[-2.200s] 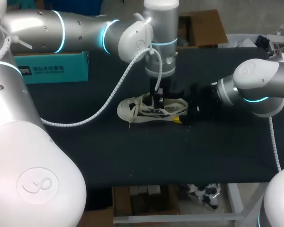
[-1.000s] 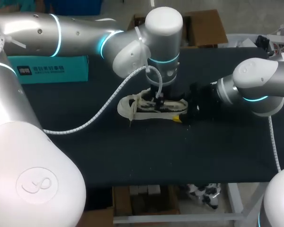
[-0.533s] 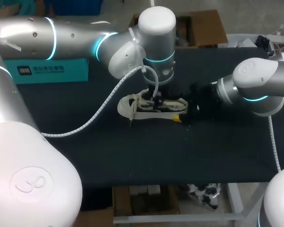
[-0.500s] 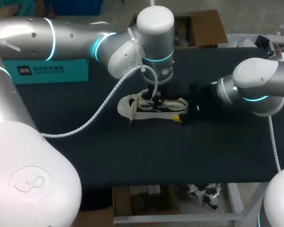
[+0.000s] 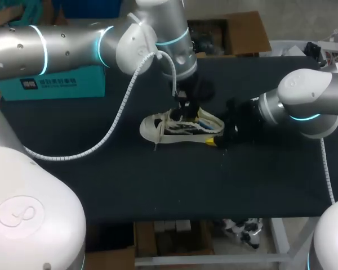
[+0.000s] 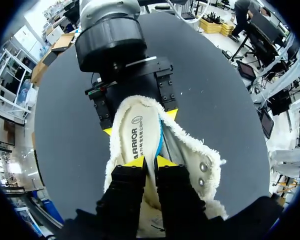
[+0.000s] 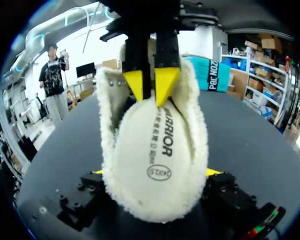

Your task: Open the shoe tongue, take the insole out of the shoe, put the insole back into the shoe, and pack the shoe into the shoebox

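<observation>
Print marks the insole (image 6: 140, 132) pinched by left end effector (image 6: 145, 161); right end effector (image 7: 153, 173) clamps shoe (image 6: 192, 150).

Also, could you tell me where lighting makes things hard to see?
Head view: the pale shoe reads well on the black table, but the right gripper nearly merges with it, and the left arm shows glare. Right wrist view: the left gripper is backlit, only its yellow tips clear. Left wrist view: the insole is evenly lit.
</observation>
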`<state>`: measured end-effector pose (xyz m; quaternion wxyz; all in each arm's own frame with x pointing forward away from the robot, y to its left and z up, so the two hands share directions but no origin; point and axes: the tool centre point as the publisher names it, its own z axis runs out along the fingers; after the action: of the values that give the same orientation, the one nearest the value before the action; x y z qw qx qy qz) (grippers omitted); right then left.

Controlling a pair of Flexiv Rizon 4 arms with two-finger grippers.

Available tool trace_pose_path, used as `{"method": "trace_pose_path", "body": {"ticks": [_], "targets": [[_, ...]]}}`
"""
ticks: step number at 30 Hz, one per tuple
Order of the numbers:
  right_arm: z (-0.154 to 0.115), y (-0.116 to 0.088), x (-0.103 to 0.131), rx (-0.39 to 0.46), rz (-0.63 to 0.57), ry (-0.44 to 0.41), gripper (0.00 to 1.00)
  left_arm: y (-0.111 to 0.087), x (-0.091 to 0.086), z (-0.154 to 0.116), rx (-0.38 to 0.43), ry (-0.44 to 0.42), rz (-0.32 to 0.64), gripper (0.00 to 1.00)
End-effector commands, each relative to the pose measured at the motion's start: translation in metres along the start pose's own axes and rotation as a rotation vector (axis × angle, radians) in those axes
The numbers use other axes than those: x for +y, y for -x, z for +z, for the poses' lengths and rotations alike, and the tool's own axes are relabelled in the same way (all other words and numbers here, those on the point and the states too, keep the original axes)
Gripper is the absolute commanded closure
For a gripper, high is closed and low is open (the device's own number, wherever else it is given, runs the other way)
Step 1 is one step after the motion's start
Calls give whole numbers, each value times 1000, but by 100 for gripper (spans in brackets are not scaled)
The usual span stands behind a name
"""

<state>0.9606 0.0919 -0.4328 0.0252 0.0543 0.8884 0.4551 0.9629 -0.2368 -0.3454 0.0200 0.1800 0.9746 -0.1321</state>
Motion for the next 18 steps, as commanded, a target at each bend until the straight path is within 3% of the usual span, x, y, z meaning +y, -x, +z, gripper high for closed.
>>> {"method": "trace_pose_path", "body": {"ticks": [1,9,16,18], "targets": [[8,-2,-6,1,-1,2,100,0,-9,-16,27,-18,-1,100],[8,-2,-6,1,-1,2,100,-9,-11,-27,42,-75,-7,100],[8,-2,-6,1,-1,2,100,-18,-15,-29,38,-41,1,100],[8,-2,-6,1,-1,2,100,-21,-18,-28,36,-25,8,76]]}}
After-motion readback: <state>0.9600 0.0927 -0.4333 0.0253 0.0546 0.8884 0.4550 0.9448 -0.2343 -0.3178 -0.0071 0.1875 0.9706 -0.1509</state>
